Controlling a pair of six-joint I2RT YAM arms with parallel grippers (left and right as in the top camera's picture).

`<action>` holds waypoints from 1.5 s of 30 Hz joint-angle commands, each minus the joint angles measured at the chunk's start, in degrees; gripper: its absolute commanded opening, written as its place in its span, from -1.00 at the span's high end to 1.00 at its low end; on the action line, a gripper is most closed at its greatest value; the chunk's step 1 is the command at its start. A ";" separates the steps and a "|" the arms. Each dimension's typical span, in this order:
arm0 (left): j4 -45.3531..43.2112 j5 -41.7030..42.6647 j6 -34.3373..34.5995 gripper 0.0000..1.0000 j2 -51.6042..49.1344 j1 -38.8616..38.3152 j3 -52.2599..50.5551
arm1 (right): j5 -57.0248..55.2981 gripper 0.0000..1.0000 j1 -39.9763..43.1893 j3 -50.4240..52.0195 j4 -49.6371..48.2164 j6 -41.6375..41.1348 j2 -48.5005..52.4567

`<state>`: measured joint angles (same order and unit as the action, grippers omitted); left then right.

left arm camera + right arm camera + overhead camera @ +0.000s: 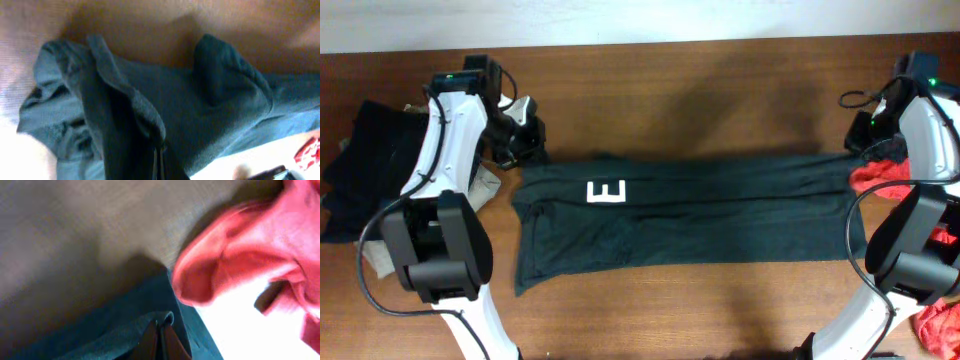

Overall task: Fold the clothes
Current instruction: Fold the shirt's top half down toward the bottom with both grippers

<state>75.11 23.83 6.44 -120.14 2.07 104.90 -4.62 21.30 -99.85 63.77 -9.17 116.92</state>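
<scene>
**Near edge (overhead).** The left arm and the right arm rise from the near side of the brown table, one at each end. A crumpled red cloth lies beside the base of the right arm.

**Centre.** The dark green-black T-shirt hangs by its far edge from both tools, folded lengthwise into a long band that runs left to right between the two arms. Its white blocky chest mark faces up near the left end. The band's near left corner flares slightly toward the near edge.

**Far edge of the band.** The left tool sits at the far left corner of the T-shirt. In the left wrist view its fingers are pressed together on a raised ridge of the dark fabric, which bunches into soft folds beyond them. The right tool sits at the far right corner. In the right wrist view its fingers are likewise closed, pinching the edge of the T-shirt.

**Flanks.** A red garment lies just beside the right tool, its edge against the dark fabric. Outside the left arm lies a black garment. A beige cloth shows between that arm and the T-shirt's left end.

**Far side.** Bare table extends beyond the T-shirt to a pale wall.
</scene>
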 commanded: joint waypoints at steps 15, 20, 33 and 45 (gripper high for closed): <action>21.64 -4.79 -8.70 0.99 2.43 -0.15 -0.59 | -7.06 0.92 0.22 -0.66 18.82 0.74 -2.29; 19.67 -5.75 -8.70 1.00 2.43 -1.46 -8.15 | -7.72 0.92 0.22 -0.66 18.99 0.74 -2.29; 21.05 -8.87 -8.70 0.50 2.62 -1.68 -14.64 | -7.91 0.03 3.41 -0.04 20.85 1.42 -2.29; 12.17 -8.15 -7.76 0.52 2.62 -1.81 -14.64 | 9.49 -0.49 10.99 20.59 -1.31 16.90 -2.23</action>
<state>87.59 15.59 -1.72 -119.24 0.34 90.48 4.19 32.01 -83.77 65.52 5.39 115.74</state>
